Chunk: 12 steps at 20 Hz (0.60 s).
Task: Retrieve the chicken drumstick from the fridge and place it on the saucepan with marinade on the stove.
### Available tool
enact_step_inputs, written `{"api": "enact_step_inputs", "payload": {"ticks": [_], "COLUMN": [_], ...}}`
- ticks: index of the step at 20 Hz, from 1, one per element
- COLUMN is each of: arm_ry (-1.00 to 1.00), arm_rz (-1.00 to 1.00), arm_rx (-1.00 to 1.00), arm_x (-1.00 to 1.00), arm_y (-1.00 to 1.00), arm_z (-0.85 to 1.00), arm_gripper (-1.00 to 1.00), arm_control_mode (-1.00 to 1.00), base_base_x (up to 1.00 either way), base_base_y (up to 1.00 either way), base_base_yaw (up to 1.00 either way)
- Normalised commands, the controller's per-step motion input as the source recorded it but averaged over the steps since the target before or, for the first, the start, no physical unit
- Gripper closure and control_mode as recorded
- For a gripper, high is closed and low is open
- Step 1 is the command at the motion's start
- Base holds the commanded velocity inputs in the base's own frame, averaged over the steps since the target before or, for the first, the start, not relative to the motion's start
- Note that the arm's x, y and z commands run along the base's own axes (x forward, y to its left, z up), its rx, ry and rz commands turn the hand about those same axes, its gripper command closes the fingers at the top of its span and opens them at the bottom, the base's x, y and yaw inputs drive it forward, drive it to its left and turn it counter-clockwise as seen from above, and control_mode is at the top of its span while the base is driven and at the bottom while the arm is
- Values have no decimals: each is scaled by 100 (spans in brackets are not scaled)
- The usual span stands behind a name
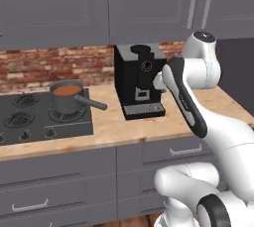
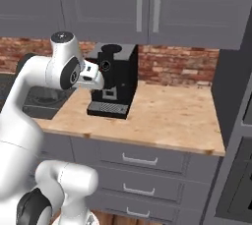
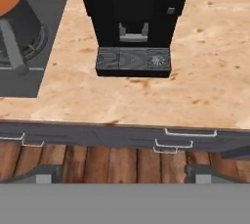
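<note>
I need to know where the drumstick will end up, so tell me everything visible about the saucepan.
The saucepan is a small grey, steel-looking cylinder standing upright on the stove's right front burner. It holds orange-brown marinade near the rim. One straight grey handle sticks out toward the black coffee machine. No lid; nothing else touches it.

Coffee machine [image 1: 140, 80] upright mid-counter, blocking the back wall. Bare counter [image 2: 172, 116] to its right and in front. Saucepan [image 1: 68, 95] on stove [image 1: 30, 119], handle jutting toward the machine; narrow gap between.
</note>
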Motion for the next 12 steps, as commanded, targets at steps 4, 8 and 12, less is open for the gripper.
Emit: {"api": "enact_step_inputs", "payload": {"ticks": [4,8,12], "arm_ry": [0,0,0], "arm_rz": [0,0,0], "arm_rx": [0,0,0], "arm_x": [0,0,0], "arm_y": [0,0,0], "arm_z": [0,0,0], "arm_gripper": [-100,-100,-100], "arm_control_mode": [100,100,100], "base_base_x": [-32,-59,-41], "base_base_y": [-100,-100,-82], "base_base_yaw": [0,0,0]}}
